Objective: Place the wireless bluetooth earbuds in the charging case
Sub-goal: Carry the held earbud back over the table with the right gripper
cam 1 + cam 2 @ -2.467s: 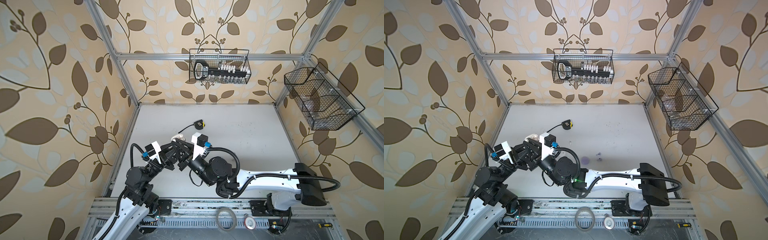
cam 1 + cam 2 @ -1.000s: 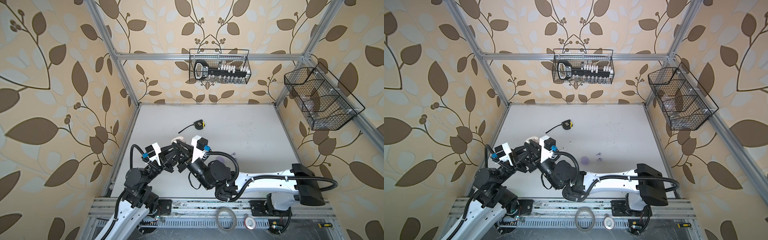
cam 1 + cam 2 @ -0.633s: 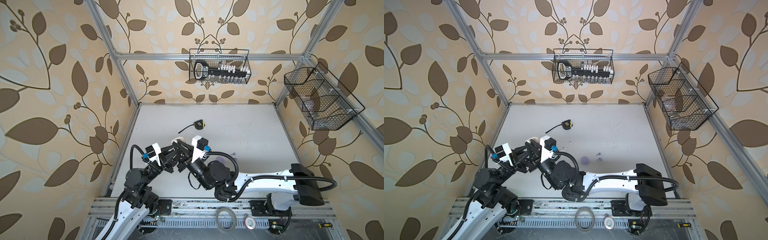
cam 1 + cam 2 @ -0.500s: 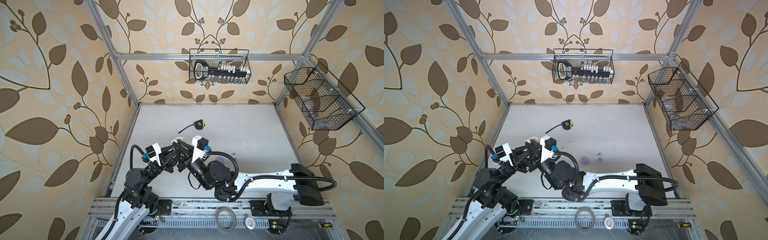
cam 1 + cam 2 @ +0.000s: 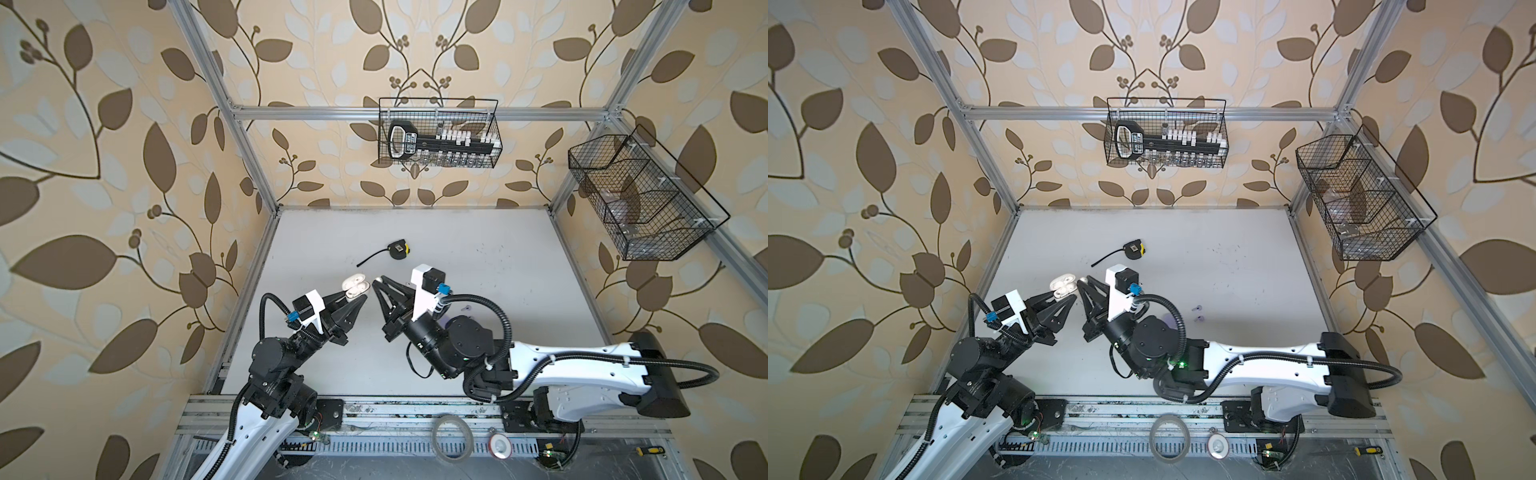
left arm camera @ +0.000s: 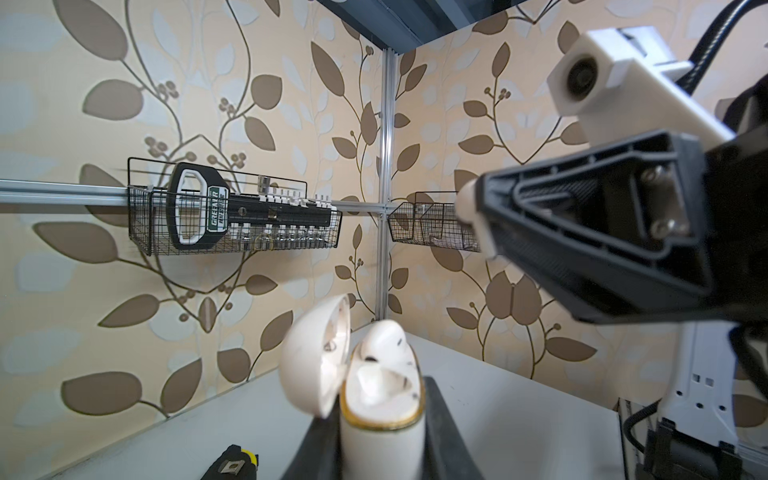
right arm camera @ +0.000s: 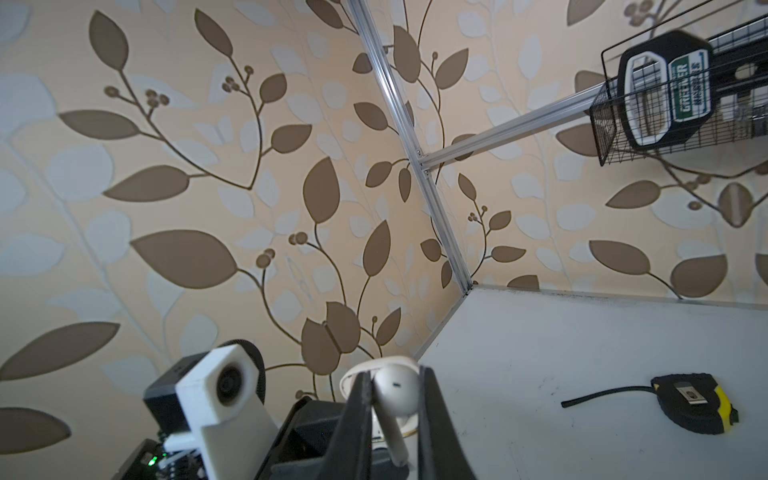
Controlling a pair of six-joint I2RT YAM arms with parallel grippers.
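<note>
**Earbud beside open case**

Left gripper (image 5: 355,296) is clamped on the open charging case (image 5: 356,288). Only its wrist view shows a seated earbud (image 6: 382,336) inside. Right gripper (image 7: 394,374) pinches a second earbud (image 7: 397,392) just beside it. A tool label (image 7: 685,89) seemingly reads "GREENER".

One label can be read: a green panel on the black tool holder (image 6: 199,212) lying in the wire basket (image 6: 141,232), at the middle left of the left wrist view. White capitals on it are read as "GREENER"; the smaller line beneath is too blurred. The same word is seen at the upper right of the right wrist view. In both top views the lettering is too small to be read.
</note>
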